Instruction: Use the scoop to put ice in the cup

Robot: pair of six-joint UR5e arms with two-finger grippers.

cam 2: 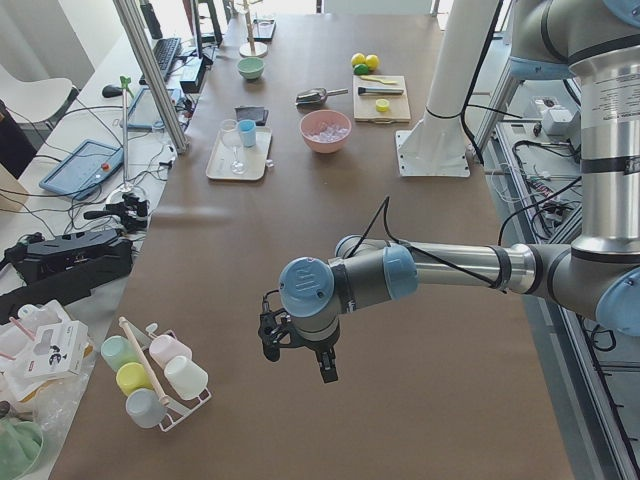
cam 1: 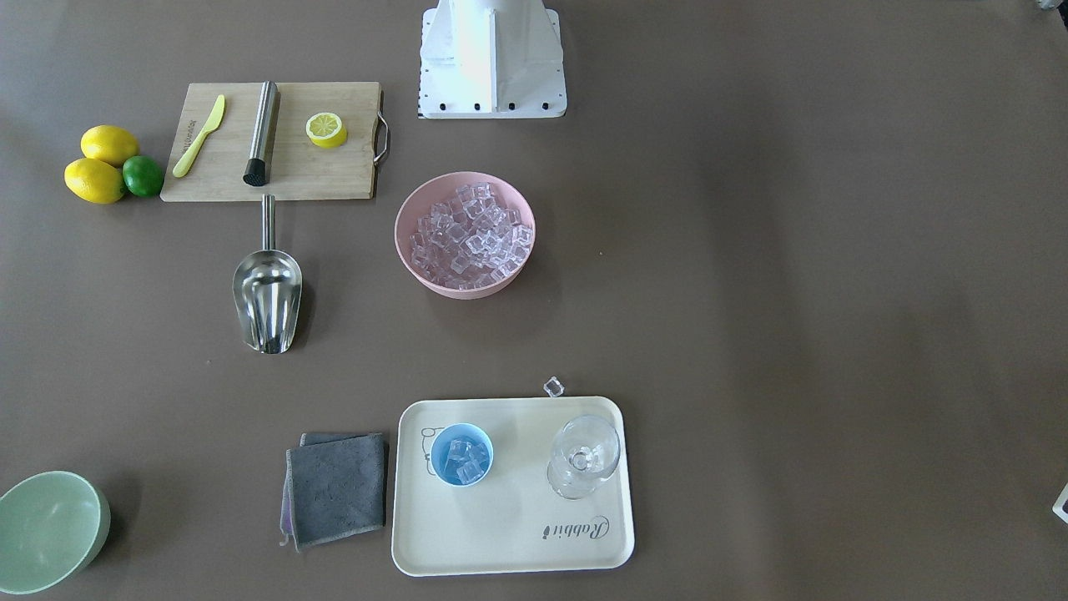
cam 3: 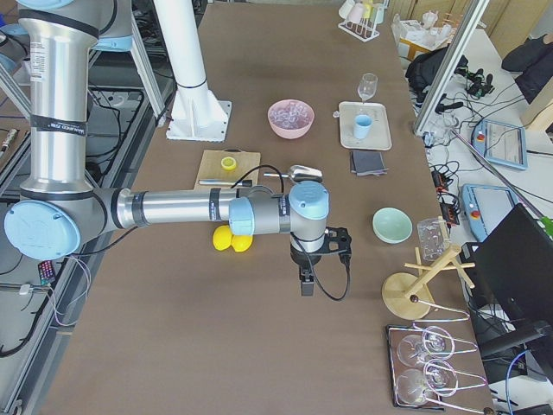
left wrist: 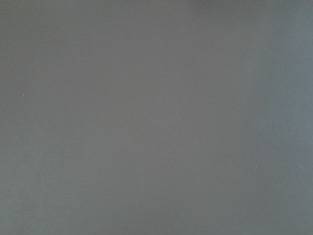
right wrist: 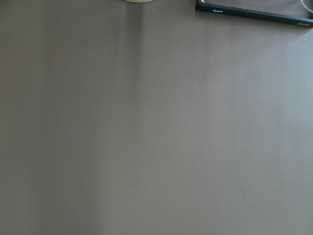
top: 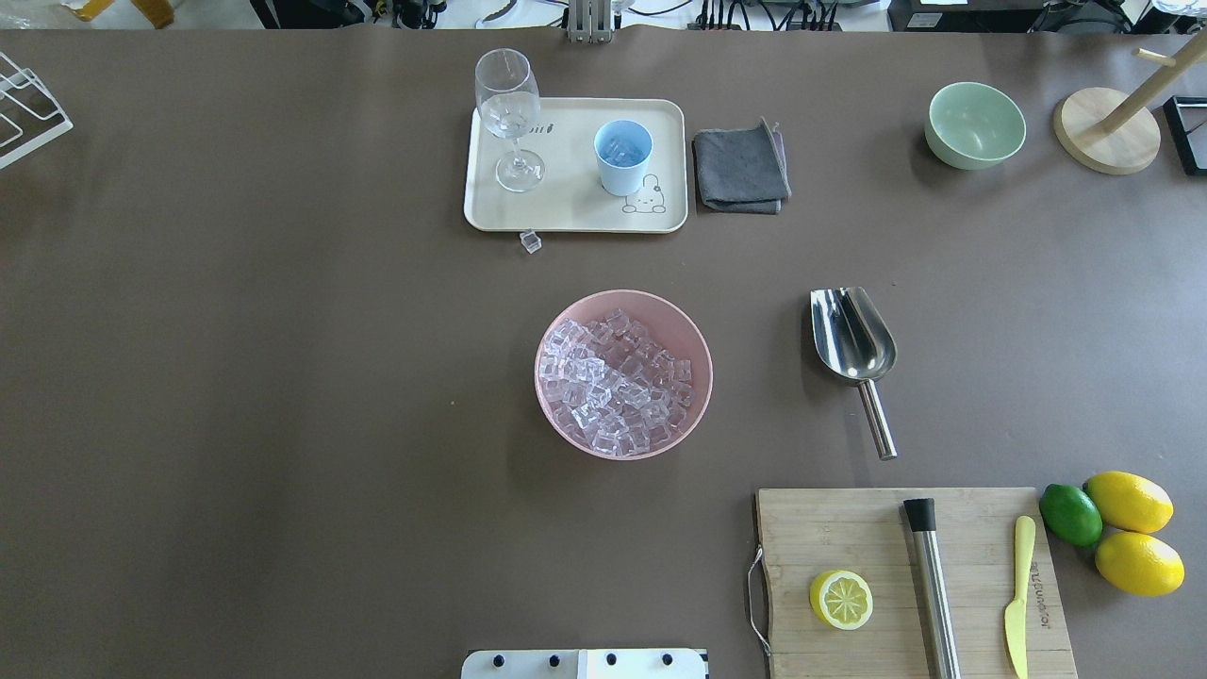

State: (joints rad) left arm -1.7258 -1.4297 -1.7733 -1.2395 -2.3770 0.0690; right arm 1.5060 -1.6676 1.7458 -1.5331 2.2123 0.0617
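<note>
Ice (cam 1: 467, 461) sits in the cup (cam 1: 440, 442) beyond the pink bowl (cam 1: 405, 250). The scoop (cam 1: 267, 292) lies unheld to the bowl's right, so the task looks finished. The left gripper (cam 2: 298, 360) and right gripper (cam 3: 321, 259) hang far from the bowl; both are open and empty.

the cup (cam 1: 440, 445) is light blue, the tray (cam 1: 509, 522) cream with a rabbit drawing, the ice (cam 1: 472, 235) clear, its bowl (cam 1: 467, 292) pink, the scoop (cam 1: 267, 300) silvery.

Brown counter (right wrist: 156, 127) filling the frame; black bar (right wrist: 254, 13) lying along top right; pale rim (right wrist: 137, 1) showing at top edge.
</note>
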